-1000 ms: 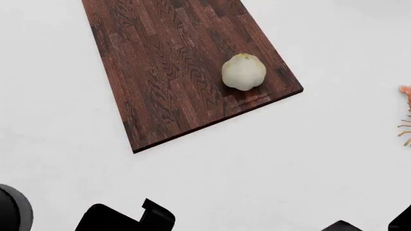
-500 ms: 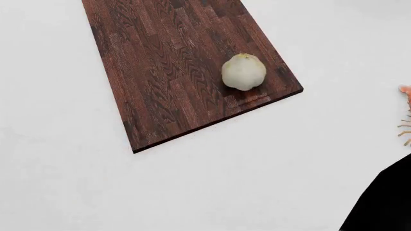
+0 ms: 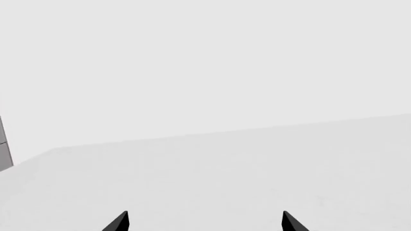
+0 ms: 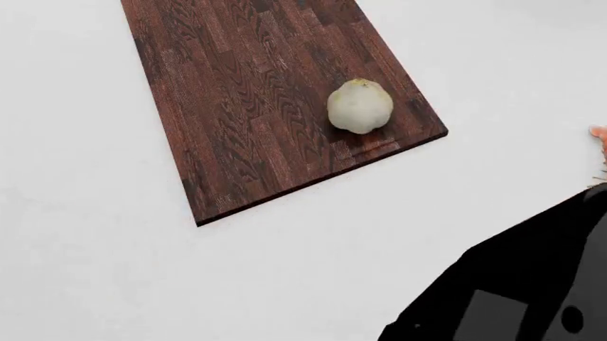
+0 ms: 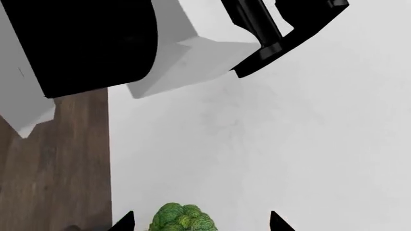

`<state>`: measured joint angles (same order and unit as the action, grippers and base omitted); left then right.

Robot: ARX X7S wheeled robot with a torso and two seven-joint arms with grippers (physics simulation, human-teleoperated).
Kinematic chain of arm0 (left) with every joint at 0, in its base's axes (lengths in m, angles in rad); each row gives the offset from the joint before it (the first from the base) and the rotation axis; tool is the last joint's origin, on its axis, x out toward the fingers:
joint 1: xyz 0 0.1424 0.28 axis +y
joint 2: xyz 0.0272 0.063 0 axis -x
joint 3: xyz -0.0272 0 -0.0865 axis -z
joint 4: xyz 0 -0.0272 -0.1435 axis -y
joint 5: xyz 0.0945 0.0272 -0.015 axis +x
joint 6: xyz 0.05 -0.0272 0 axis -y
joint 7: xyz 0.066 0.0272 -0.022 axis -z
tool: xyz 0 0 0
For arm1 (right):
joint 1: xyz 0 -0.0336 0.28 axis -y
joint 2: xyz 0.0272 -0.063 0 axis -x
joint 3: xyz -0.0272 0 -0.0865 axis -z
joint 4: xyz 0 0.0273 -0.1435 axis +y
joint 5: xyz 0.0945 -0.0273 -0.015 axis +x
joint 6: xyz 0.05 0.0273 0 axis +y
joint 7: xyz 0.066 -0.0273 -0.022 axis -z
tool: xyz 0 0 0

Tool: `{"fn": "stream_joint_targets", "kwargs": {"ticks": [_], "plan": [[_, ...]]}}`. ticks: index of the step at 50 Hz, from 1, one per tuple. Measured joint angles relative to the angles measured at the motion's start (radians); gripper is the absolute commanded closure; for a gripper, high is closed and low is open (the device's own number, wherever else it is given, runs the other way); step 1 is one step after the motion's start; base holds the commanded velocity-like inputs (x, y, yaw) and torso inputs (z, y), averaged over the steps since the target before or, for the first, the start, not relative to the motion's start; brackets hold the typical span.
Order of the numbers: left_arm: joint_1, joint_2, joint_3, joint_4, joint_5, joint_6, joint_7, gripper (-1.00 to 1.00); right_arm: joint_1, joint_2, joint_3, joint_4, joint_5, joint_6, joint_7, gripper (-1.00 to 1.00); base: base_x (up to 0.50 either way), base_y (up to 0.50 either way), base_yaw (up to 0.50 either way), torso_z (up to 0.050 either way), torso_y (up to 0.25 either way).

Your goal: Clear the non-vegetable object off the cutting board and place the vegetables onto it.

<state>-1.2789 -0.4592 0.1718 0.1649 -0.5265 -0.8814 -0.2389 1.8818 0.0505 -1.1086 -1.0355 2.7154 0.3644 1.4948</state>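
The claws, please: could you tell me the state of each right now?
Left claw: open, holding nothing.
Right claw: open, empty, with the green vegetable just ahead.

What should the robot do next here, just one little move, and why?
Probably ease the right gripper forward onto the green vegetable and close. Its fingertips already straddle that vegetable on the white table, off the board. The pale bulb is already on the board.

Right arm (image 4: 531,284) filled the head view's lower right; both end effectors (image 3: 204,222) (image 5: 200,222) stood open, empty.
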Motion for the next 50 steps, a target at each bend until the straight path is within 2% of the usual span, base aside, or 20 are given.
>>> {"fn": "stream_joint_targets", "kwargs": {"ticks": [25,50], "plan": [[0.008,-0.008,-0.005,-0.001,-0.004,0.006,-0.003,-1.0,-0.203,-0.042,-0.09,-0.01,-0.105,0.047,0.059,-1.0,0.0,0.0,0.0,0.0,0.0],[0.025,-0.012,-0.006,-0.003,-0.007,0.018,-0.005,-1.0,-0.379,0.024,-0.19,-0.003,-0.23,0.146,0.043,-1.0,0.0,0.0,0.0,0.0,0.0]]}}
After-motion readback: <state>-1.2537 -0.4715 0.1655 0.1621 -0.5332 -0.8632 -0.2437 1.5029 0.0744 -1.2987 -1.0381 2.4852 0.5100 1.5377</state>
